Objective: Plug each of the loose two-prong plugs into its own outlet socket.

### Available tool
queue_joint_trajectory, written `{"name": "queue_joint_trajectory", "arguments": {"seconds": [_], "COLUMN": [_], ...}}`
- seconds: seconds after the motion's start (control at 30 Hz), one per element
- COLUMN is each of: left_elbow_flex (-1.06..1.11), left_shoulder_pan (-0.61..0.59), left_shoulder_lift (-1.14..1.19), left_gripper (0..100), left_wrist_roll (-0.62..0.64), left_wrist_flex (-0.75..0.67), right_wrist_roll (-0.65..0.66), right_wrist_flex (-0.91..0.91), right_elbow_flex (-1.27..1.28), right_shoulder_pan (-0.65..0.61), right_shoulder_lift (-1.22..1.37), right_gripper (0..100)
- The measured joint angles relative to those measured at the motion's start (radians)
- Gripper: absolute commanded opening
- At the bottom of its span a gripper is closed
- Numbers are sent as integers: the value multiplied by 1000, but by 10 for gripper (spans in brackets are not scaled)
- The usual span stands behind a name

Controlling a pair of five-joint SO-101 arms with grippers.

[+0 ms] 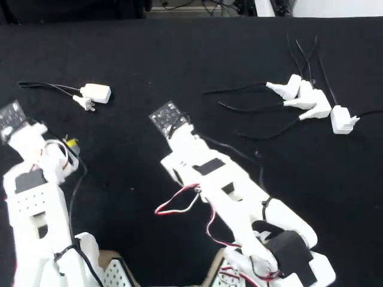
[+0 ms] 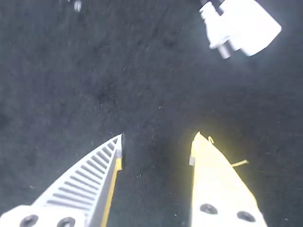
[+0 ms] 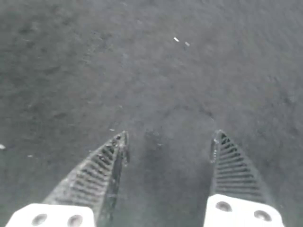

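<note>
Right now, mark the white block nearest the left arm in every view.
High view: the white block lies upper left, a small plug beside it.
Left wrist view: the block sits ahead of the open left pincer, toward its yellow finger's side.
Right wrist view: black cloth lies ahead of the open right pincer.
Shared landmark: the black cloth.

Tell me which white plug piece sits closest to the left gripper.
The lone white block on the left, a small plug beside it. It lies just ahead of the left gripper; the other white pieces cluster far right.
</note>
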Motion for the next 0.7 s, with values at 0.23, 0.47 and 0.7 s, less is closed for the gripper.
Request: {"name": "queue_joint_trajectory", "arguments": {"seconds": [0.23,0.47,0.7], "left_elbow_flex": [-239,-396,-621], "left_shoulder_pan": [0,26,97], "left_shoulder_lift": [11,227,592], "left_gripper": [239,239,239], "left_wrist_roll": [-74,-77,-77], "left_wrist_flex": [123,130,130], "right_wrist_roll": [0,0,0], "right_wrist_flex": [-6,-9,-9], "right_elbow_flex": [3,3,3], "right_shoulder_pan": [-31,-32,-32], "right_shoulder_lift": [0,0,0], "right_gripper": [266,266,266]}}
